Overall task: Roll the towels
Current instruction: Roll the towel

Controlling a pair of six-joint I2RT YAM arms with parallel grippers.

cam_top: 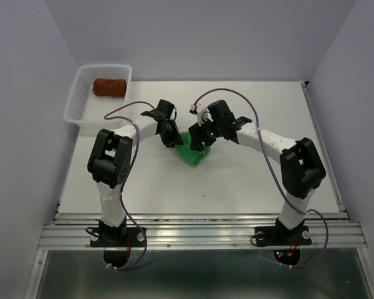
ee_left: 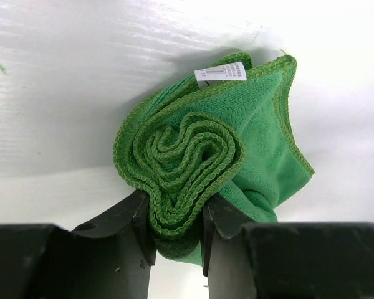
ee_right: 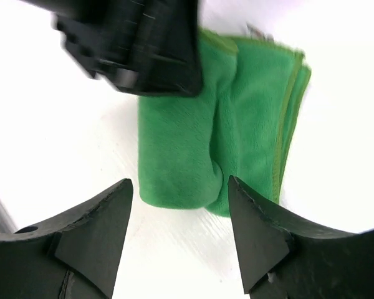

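The bright green towel (cam_top: 192,154) lies rolled near the middle of the table. Its spiral end (ee_left: 193,143) faces the left wrist camera, with a white label on top. My left gripper (ee_left: 177,205) is shut on the lower part of that roll, a finger pressing each side. In the top view the left gripper (cam_top: 173,140) sits at the towel's left end. My right gripper (ee_right: 179,180) is open just short of the towel (ee_right: 237,124), touching nothing, and it hangs over the roll's right side (cam_top: 199,140). The rust-brown towel (cam_top: 109,86) lies rolled in the basket.
A white mesh basket (cam_top: 75,106) stands at the table's back left corner. The left gripper's black body (ee_right: 137,43) fills the top of the right wrist view, close to my right fingers. Grey walls close in the table on three sides.
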